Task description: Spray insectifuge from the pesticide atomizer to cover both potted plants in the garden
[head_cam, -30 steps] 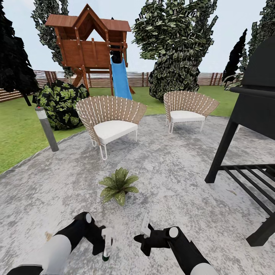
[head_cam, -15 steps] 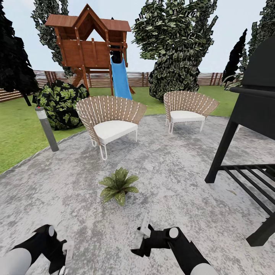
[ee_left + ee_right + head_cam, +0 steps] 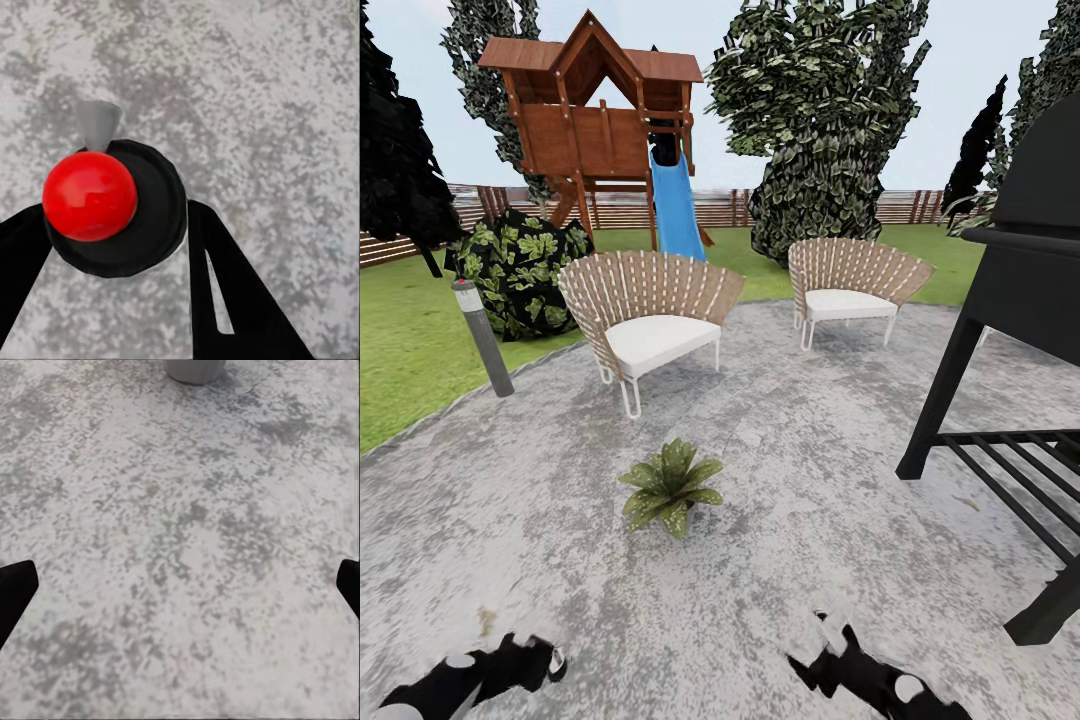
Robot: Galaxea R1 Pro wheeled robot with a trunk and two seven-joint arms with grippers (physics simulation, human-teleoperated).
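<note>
One potted plant [image 3: 672, 487], a low rosette of green leaves, stands on the grey paved patio [image 3: 810, 450] of the garden, ahead of both arms. I cannot tell whether insectifuge lies on its leaves. In the left wrist view the pesticide atomizer [image 3: 150, 217] is seen end-on, a dark round body with a red mark [image 3: 90, 195], and my left gripper [image 3: 112, 211] is shut on it over bare paving. The left arm [image 3: 490, 675] and right arm [image 3: 865, 675] sit at the lower edge of the head view. My right gripper [image 3: 184, 585] is open over paving, holding nothing.
Two wicker chairs [image 3: 650, 310] [image 3: 852, 285] stand beyond the plant. A black grill [image 3: 1010, 330] with a low rack fills the right side. A grey post [image 3: 482, 338], a leafy bush [image 3: 520, 265], lawn [image 3: 400, 350], a playhouse with a blue slide [image 3: 678, 205] and a fence lie further off.
Both arms have dropped to the lower edge of the head view. The left arm swung left and down with the atomizer. The camera has not moved.
</note>
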